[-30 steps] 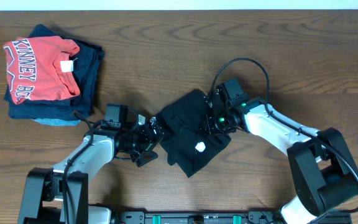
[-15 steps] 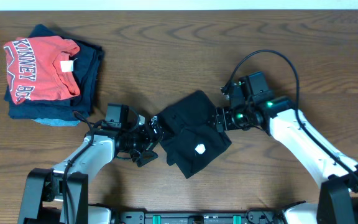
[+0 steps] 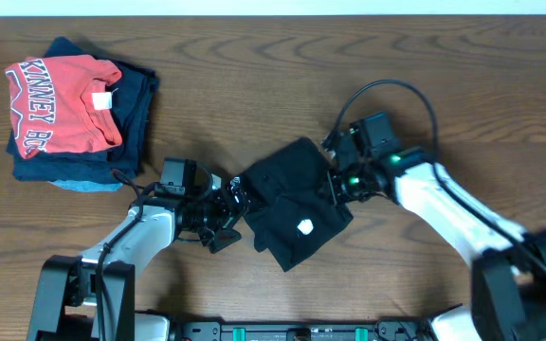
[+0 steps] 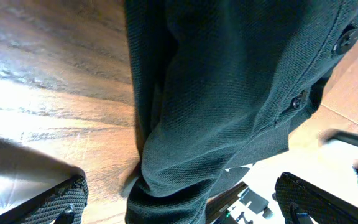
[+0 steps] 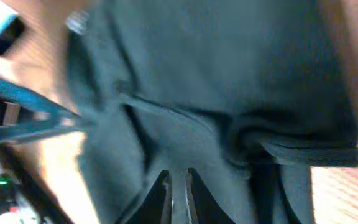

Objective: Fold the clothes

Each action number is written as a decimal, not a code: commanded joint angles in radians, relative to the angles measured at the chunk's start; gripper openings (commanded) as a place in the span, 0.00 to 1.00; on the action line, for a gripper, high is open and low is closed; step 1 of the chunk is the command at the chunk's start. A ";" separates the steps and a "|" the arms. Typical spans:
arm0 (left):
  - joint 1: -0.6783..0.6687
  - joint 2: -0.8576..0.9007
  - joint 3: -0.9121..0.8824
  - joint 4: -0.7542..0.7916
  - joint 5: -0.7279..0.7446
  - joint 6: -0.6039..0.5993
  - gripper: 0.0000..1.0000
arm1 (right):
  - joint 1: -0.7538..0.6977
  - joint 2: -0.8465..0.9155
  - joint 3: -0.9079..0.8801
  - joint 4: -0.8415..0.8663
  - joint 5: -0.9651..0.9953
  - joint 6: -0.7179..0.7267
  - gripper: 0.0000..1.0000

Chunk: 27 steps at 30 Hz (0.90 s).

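The black garment (image 3: 292, 194) lies folded small at the table's middle, with a tiny white logo (image 3: 304, 225) facing up. My left gripper (image 3: 227, 216) is open at its left edge. In the left wrist view the black fabric (image 4: 229, 81), with small buttons, bulges between the wide-spread fingers (image 4: 182, 202). My right gripper (image 3: 335, 185) is at the garment's right edge. In the right wrist view its fingers (image 5: 178, 177) are pressed together over the dark, blurred cloth (image 5: 216, 74). I cannot see fabric pinched between them.
A stack of folded clothes sits at the far left: a red T-shirt with white lettering (image 3: 60, 104) on top of a navy garment (image 3: 138, 99), with a light blue one (image 3: 83, 185) beneath. Bare wooden tabletop (image 3: 254, 66) surrounds the garment.
My right gripper rose a little, staying at the garment's right edge. The left arm and the garment have not moved.
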 commanded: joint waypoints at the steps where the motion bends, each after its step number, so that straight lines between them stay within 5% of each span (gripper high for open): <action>1: -0.005 0.057 -0.050 0.011 -0.214 0.072 0.98 | 0.012 0.123 -0.006 -0.007 0.046 0.051 0.04; 6: -0.009 0.057 -0.050 0.042 -0.249 0.075 0.98 | 0.008 0.221 -0.006 -0.007 -0.004 0.074 0.01; 19: -0.174 0.063 -0.155 0.344 -0.364 -0.239 1.00 | 0.007 0.223 -0.005 0.008 0.001 0.074 0.03; 27: -0.262 0.116 -0.155 0.489 -0.401 -0.253 0.66 | 0.007 0.223 -0.005 0.019 0.001 0.074 0.04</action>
